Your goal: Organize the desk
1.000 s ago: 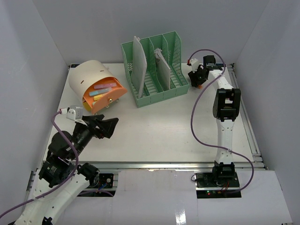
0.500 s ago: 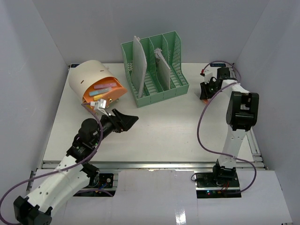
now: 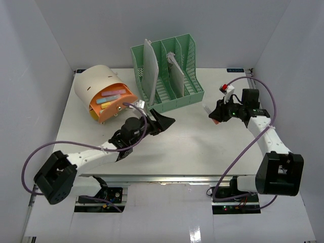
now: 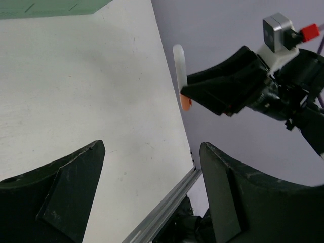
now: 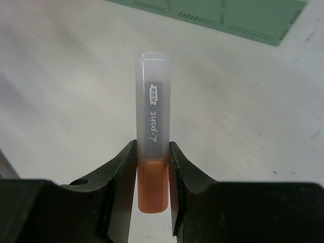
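An orange highlighter with a frosted cap sticks out of my right gripper, which is shut on its orange body. In the top view that gripper hovers over the right side of the white desk, cap pointing left. My left gripper reaches across the middle of the desk, open and with nothing in it. In the left wrist view its jaws stand wide, facing the highlighter and the right gripper, still some way apart.
A green mesh file rack with grey folders stands at the back centre. A cream and orange pen holder lies tipped at the back left, several highlighters inside. A metal rail runs along the front edge; white walls enclose the desk.
The right gripper closed on the highlighter beside the rack and carried it up and toward the front. The left arm stretched from the front left out to the desk's middle.
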You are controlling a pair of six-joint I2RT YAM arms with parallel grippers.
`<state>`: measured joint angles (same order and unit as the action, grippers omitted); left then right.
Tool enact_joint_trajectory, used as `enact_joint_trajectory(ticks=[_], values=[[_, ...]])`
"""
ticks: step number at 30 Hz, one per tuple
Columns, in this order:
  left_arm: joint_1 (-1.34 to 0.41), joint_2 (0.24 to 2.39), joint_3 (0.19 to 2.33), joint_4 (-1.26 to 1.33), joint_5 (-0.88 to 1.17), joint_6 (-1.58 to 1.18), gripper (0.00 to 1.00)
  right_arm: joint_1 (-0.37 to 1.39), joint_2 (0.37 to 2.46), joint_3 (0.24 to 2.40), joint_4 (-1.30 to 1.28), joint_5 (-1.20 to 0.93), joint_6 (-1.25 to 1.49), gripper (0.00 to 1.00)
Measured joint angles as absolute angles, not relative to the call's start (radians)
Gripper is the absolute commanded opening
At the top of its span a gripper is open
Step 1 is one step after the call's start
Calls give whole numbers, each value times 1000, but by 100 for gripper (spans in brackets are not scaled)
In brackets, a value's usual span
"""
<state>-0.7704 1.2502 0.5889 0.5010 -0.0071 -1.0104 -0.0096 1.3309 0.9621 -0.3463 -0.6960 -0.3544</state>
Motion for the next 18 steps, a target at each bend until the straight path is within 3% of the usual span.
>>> enact_joint_trajectory(ticks=[8, 18], values=[[-834, 1507, 796, 577, -116, -1030, 83, 152, 1191, 857, -301, -738, -227, 8], [-889, 1589, 854, 599, -148, -1043, 71, 242, 1144, 854, -227, -730, -140, 8]])
